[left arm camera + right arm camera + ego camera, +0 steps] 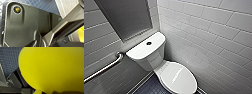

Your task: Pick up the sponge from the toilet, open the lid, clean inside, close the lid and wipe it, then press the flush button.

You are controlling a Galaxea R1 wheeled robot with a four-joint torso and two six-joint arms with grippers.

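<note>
The white toilet (149, 60) stands in a tiled corner, with its oval lid (180, 76) down over the bowl. The small round dark flush button (149, 43) sits in the middle of the flat tank top. The yellow sponge (53, 68) looms very close in the right wrist view, held in my right gripper above dark tiled floor. A sliver of the same yellow sponge (81, 34) shows at the edge of the left wrist view. My left gripper holds nothing.
A metal grab bar (106, 67) runs along the left wall beside the tank. A grey panel (126, 17) hangs above the tank. White tiled wall (209, 30) stands close on the right of the bowl. Dark blue tiled floor (149, 87) lies in front.
</note>
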